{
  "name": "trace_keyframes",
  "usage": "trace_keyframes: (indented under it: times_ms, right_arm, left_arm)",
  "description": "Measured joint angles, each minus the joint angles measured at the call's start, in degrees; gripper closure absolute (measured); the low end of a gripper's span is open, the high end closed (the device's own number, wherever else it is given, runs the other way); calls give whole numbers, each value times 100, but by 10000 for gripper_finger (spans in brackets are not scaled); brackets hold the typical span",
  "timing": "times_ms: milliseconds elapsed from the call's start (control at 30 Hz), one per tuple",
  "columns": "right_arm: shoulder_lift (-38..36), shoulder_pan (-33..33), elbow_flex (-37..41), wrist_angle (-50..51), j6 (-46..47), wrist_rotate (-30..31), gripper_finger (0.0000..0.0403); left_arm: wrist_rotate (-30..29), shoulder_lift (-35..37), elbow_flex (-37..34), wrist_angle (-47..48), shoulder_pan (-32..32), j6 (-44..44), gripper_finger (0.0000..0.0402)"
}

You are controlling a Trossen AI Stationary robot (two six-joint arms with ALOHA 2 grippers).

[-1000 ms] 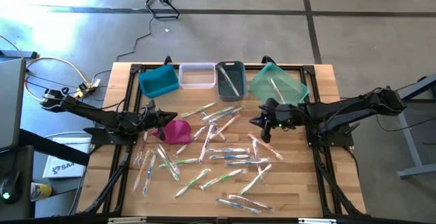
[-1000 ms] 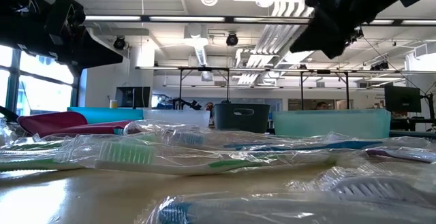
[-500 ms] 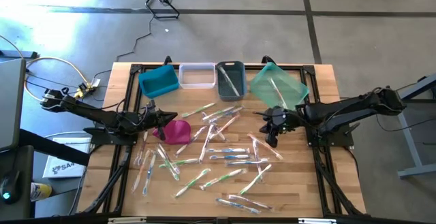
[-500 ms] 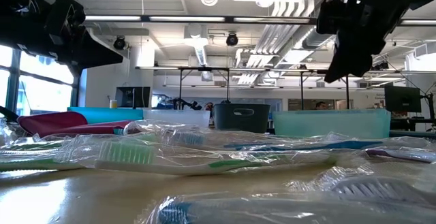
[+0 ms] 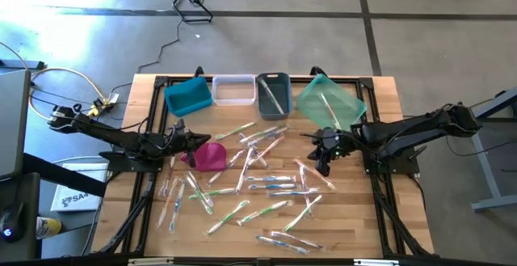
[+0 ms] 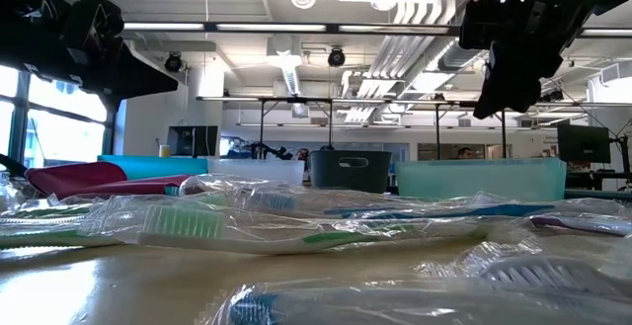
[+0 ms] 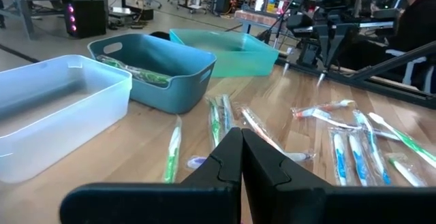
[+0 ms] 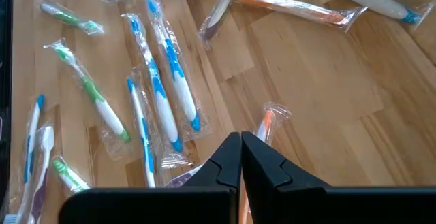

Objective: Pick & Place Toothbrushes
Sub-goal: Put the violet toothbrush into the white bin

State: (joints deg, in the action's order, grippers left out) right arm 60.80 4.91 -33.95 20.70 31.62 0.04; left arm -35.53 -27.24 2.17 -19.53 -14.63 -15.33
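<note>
my right gripper [image 5: 321, 167] pinched shut, empty | hanging above the orange toothbrush [image 8: 266, 124] beside the teal bin [image 5: 329, 100] | lining up a grab, I reckon | left gripper [image 5: 191, 142] closed too

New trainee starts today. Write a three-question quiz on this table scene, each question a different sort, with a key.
1. True or false: the right gripper is holding a toothbrush.
2. Which bin already has a toothbrush in it: A) the blue bin, B) the clear bin, C) the grey bin?
3. Fill in: the left gripper hangs next to the ______ pouch.

Key
1. False: its fingers are shut with nothing between them, above the loose toothbrushes.
2. C.
3. Magenta.
</note>
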Motion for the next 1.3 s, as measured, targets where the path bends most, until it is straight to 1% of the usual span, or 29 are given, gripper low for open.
trace_keyframes:
  times_ms: [100,367,500,600,700,833,933,1100,1167,1300]
  right_arm:
    - [0,0,0,-68,-164,147,399]
    - [0,-2,-4,-444,-205,680,399]
    - [-44,0,-4,-719,-864,994,399]
    - [-252,-2,-4,-776,-1329,1218,399]
    - [-572,-2,-4,-779,-1575,1417,399]
    - [-1027,-2,0,-940,-1944,1469,399]
    - [-1320,-2,147,-1469,-2269,1389,399]
    - [-1750,-2,766,-2690,-2570,1023,399]
    - [-1845,-2,1017,-3208,-2626,1033,399]
    - [-1963,-35,1411,-3859,-2687,1035,399]
  left_arm:
    - [2,2,0,0,0,0,402]
    - [0,2,0,-2,0,-4,402]
    - [0,0,0,-45,0,-218,402]
    - [18,2,0,-123,0,-386,402]
    - [181,2,0,-206,0,-449,402]
    - [212,-2,0,-356,0,-448,402]
    - [212,0,1,-357,0,-448,402]
    - [212,-7,0,-354,-2,-448,402]
    - [212,-7,12,-339,-2,-448,402]
    - [309,-196,275,-212,-2,-356,402]
